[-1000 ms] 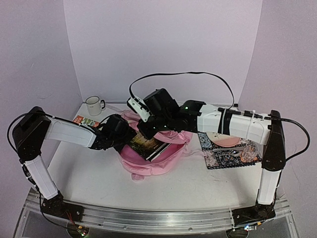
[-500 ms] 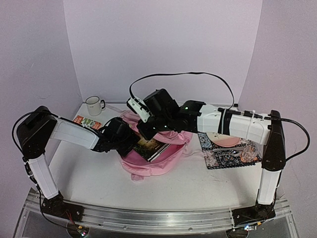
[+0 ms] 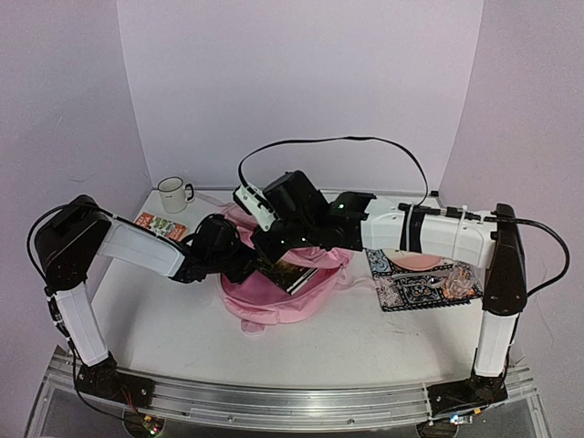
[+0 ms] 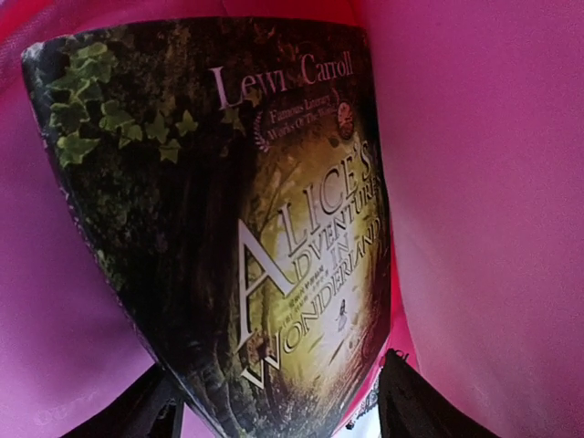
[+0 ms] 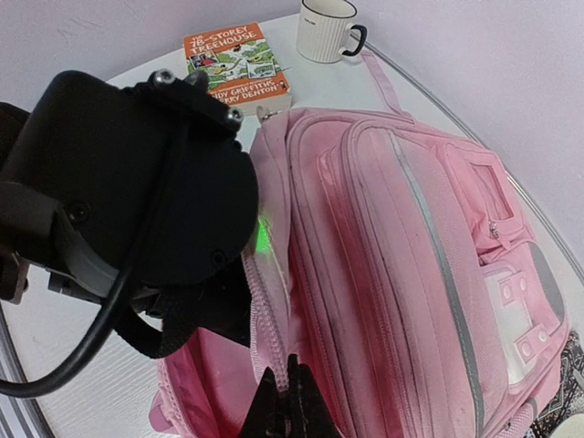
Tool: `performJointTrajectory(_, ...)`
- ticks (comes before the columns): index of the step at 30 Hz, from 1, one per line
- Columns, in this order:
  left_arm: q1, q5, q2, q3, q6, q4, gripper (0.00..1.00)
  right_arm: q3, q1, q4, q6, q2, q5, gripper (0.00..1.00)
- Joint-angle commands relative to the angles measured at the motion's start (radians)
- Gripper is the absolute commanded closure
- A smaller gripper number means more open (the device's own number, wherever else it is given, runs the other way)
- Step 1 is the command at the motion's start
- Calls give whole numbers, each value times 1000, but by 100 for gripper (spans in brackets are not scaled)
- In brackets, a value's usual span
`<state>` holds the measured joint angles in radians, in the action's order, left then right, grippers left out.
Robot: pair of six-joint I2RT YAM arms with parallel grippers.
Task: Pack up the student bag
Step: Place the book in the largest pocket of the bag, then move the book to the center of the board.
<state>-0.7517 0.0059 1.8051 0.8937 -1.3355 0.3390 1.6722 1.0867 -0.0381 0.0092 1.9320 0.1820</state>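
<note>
left claw, closest to you in its own wrist view: the two fingers stand wide, one on each side of the near end of the alice's adventures in wonderland paperback. you cannot tell whether they press the book or only flank it. the book's long axis runs straight away from this claw, the author's name at the far end, and the pink lining of the student bag is close around it.

right claw: fully closed, pinching the zip edge of the bag's mouth just beside the left wrist. beyond it the bag's front pockets stretch away. past the bag lies a treehouse paperback, and farthest back stands a ribbed white mug.

from above, the bag lies mid-table between the arms. judging by this, your next push should go along the book's length, deeper into the bag. the left arm is lined up for it, while the right only holds the opening.
</note>
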Motion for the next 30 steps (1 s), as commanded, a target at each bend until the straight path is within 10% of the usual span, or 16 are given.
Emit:
performJointTrajectory(1,-3,-47,-103,-95,31,121,22,-26,25,94,18,-8,63,100)
performJointTrajectory(17,100,-79,-512,-446,145,-79,16,-150,14,101,92,2,87,97)
performJointTrajectory(30,385,-166,-381,-22,473,-598,0,-253,14,136,116,-11,-35,87)
